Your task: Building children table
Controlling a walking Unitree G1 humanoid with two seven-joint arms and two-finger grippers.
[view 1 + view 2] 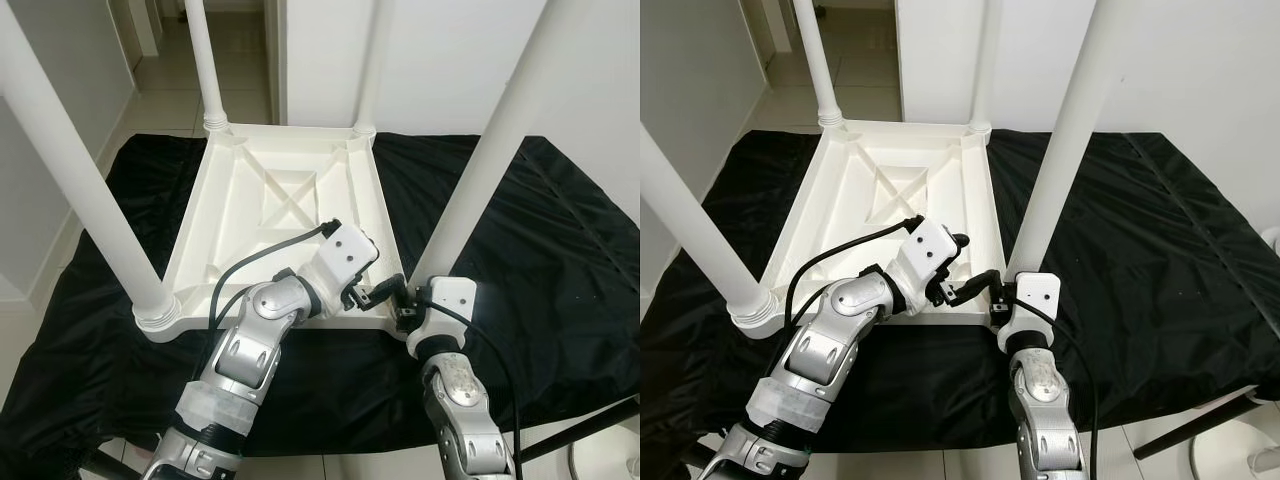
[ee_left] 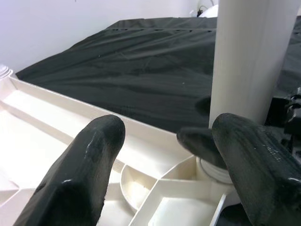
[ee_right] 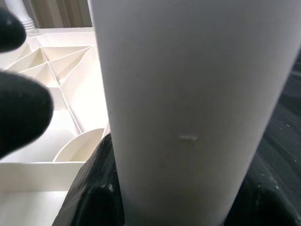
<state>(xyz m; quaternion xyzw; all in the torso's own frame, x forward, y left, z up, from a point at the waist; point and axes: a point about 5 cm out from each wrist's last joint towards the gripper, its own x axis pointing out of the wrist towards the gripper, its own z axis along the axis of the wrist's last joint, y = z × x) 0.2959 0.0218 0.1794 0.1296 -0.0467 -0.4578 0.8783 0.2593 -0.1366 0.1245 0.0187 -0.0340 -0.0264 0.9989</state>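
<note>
Clasping table leg [image 3: 188,108], seemingly: right tool [image 1: 408,300]

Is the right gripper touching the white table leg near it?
Touching. In the right wrist view the table leg stands between the right gripper's black fingers, which press against its sides with no gap.

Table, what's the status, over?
Upside-down table top on black cloth, legs up. Right pincer shut on near right leg at its base. Left pincer open beside it. Nothing in the way.
</note>
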